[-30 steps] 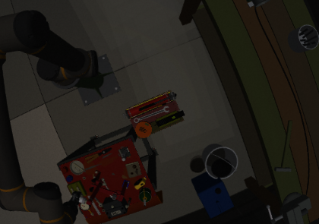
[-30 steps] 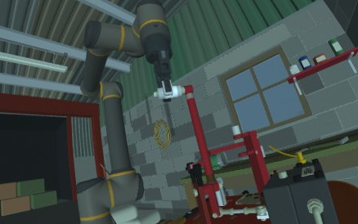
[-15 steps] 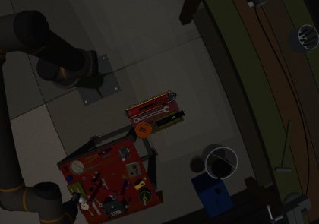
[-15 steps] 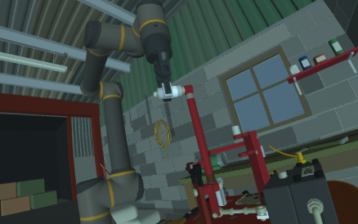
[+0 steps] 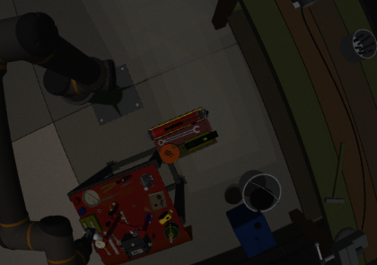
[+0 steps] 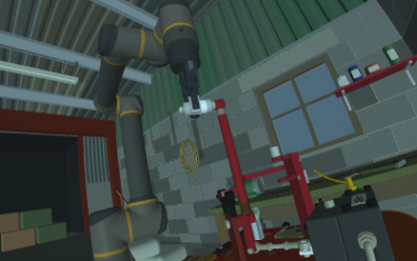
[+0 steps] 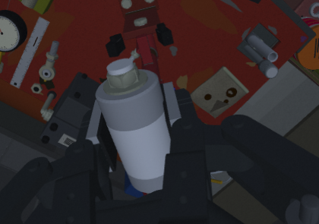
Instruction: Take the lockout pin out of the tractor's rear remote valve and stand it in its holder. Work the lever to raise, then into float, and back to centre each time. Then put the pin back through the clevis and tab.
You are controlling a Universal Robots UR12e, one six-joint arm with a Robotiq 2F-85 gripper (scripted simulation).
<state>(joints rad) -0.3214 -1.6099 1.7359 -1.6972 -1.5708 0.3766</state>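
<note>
On the red work board (image 5: 130,214) the valve's tall red lever (image 6: 228,162) rises from its base to a white cylindrical handle (image 6: 200,106) at the top. That white handle (image 7: 133,128) is held in my closed gripper (image 6: 194,110), high above the board. The wrist camera looks down the handle to the red valve base (image 7: 138,22) with its two black side blocks. Two short grey cylinders stand on a grey plate near the board's right edge. I cannot tell the clevis and tab apart from here.
A long workbench (image 5: 314,98) runs along the right side of the room. A red toolbox with wrenches (image 5: 181,131) sits beside the board. A blue box (image 5: 251,228) and a round bucket (image 5: 261,192) stand on the floor nearby.
</note>
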